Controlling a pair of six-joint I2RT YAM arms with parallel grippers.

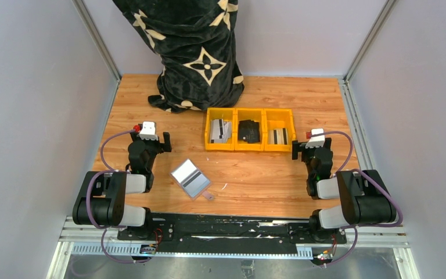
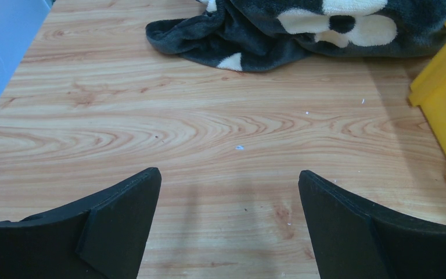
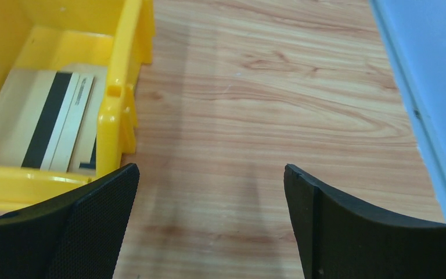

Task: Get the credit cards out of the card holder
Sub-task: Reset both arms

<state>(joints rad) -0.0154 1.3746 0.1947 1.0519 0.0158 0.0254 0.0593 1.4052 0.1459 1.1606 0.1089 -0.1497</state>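
A flat greyish rectangle (image 1: 190, 177) lies on the wooden table between the arms, nearer the left one. It looks like the card holder lying open with its grey inner faces up, and a small pinkish tab (image 1: 208, 196) sits at its near corner. No brown shows. Credit cards lie in the left (image 1: 220, 130) and right (image 1: 277, 136) compartments of the yellow bin. The right wrist view shows tan cards (image 3: 46, 122), one with a black stripe. My left gripper (image 1: 149, 138) (image 2: 229, 186) is open and empty over bare wood. My right gripper (image 1: 312, 145) (image 3: 211, 180) is open and empty beside the bin.
The yellow three-compartment bin (image 1: 235, 146) stands at centre back, its corner in the left wrist view (image 2: 441, 99) and its wall in the right wrist view (image 3: 113, 110). A black wallet-like item (image 1: 248, 131) is in its middle compartment. A dark patterned blanket (image 1: 191, 52) (image 2: 302, 29) hangs at the back. Grey walls enclose both sides.
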